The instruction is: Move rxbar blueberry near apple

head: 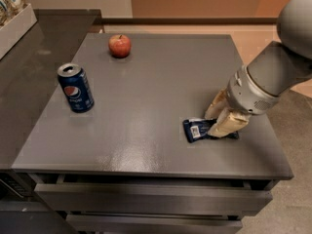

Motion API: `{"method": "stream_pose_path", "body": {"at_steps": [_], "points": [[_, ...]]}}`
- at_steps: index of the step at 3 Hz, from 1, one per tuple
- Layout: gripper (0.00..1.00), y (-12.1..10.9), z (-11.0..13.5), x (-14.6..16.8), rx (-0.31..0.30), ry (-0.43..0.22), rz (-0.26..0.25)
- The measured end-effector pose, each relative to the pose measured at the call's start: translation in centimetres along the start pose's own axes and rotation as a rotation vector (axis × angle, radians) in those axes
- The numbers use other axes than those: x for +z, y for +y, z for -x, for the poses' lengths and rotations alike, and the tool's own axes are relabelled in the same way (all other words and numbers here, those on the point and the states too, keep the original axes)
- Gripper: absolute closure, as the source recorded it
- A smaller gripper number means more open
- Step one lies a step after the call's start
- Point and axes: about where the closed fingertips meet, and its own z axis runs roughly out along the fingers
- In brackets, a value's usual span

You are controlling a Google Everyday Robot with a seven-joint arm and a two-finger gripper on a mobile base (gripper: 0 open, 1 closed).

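Note:
The rxbar blueberry (pixel 197 129) is a flat dark navy wrapper with a white label, lying near the table's front right. My gripper (pixel 216 122) is down on its right half, one tan finger on the far side and one on the near side, straddling the bar. The apple (pixel 119 46) is small, red and round, at the table's far left-centre, far from the bar and the gripper.
A blue Pepsi can (pixel 76 87) stands upright at the table's left side. The grey table (pixel 146 106) has drawers below its front edge. A dark counter (pixel 29 67) adjoins on the left, with a white bin (pixel 14 23) holding packets.

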Motion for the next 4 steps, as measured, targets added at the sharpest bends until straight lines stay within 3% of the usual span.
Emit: {"method": "stream_pose_path", "body": {"at_steps": [2, 4], "points": [[1.0, -3.0, 3.7, -0.2, -0.013, -0.009, -0.049], [1.0, -8.0, 6.8, 0.1, 0.0, -0.048, -0.143]]}}
